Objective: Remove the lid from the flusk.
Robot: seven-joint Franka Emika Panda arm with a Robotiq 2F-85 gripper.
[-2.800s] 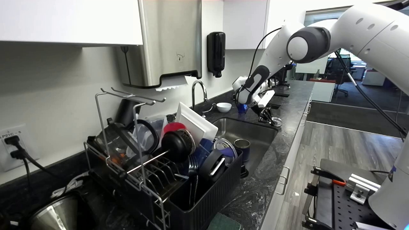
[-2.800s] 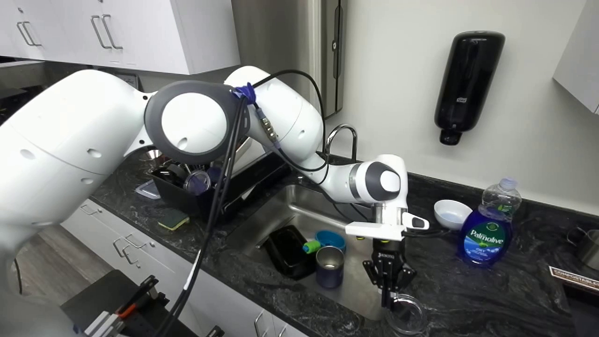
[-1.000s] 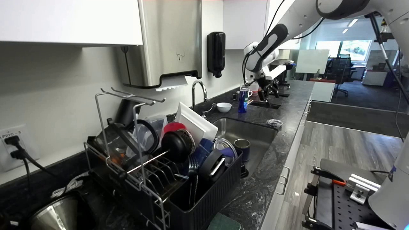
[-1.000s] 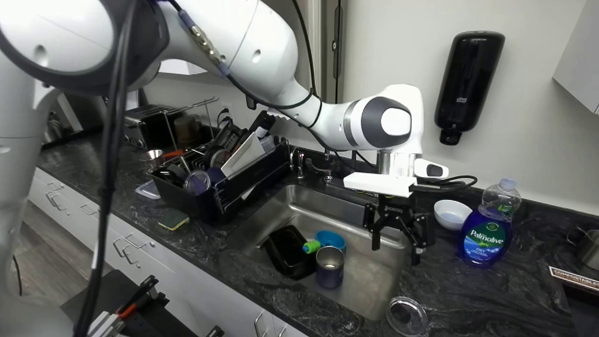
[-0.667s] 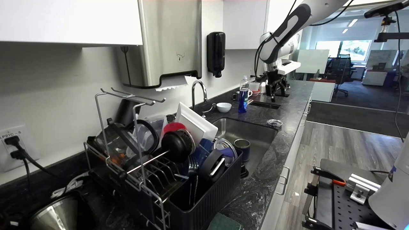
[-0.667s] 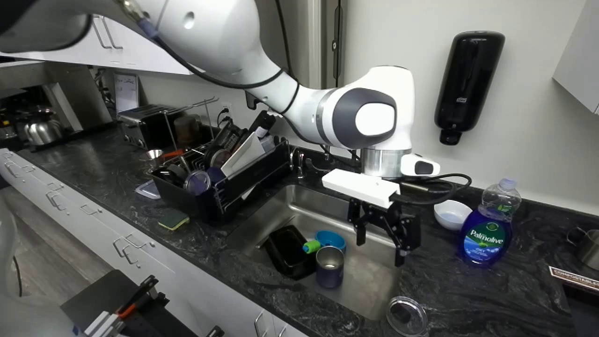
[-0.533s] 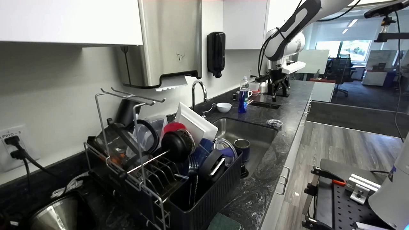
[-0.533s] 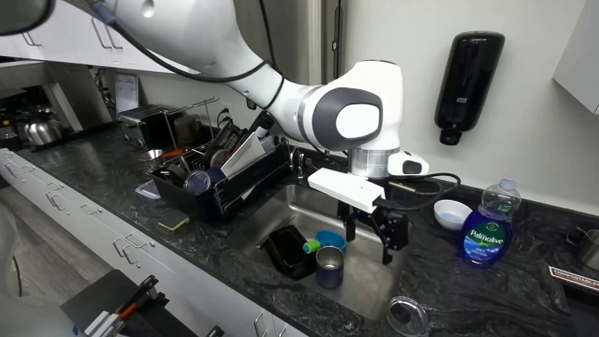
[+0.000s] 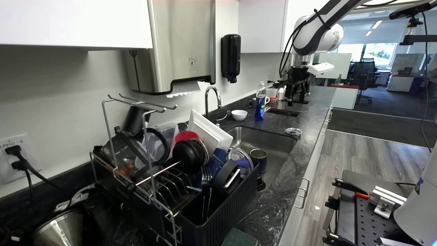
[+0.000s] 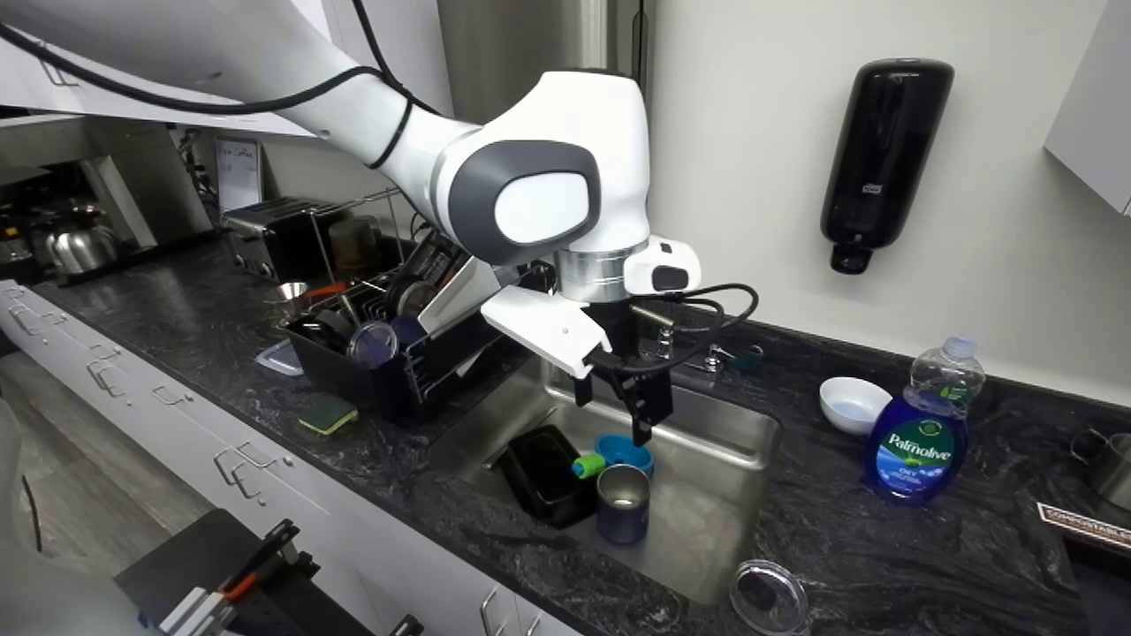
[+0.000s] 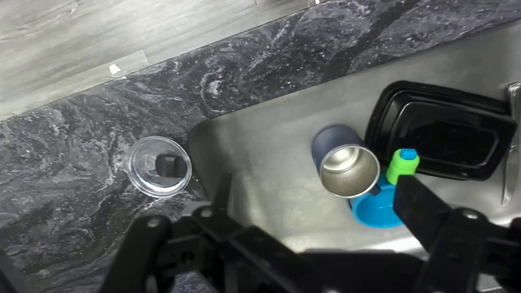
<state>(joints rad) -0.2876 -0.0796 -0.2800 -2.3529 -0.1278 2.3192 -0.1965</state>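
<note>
The flusk is a dark blue mug-like vessel standing in the sink; its top is uncovered and its steel inside shows in the wrist view. On the counter beside the sink lies the lid, a clear round disc with a black tab, visible in both exterior views, apart from the flusk. My gripper hangs above the sink, higher than the flusk and towards the wall from it. Its black fingers are spread wide with nothing between them. No contact shows between the gripper and any object.
The steel sink also holds a black tray and a blue bowl with a green-topped piece beside the flusk. A loaded dish rack, a faucet, a white bowl and a soap bottle stand around.
At first the gripper was down at the lid on the counter, fingers close together. It has let go, opened, risen and swung over the sink. Lid and flusk stay put.
</note>
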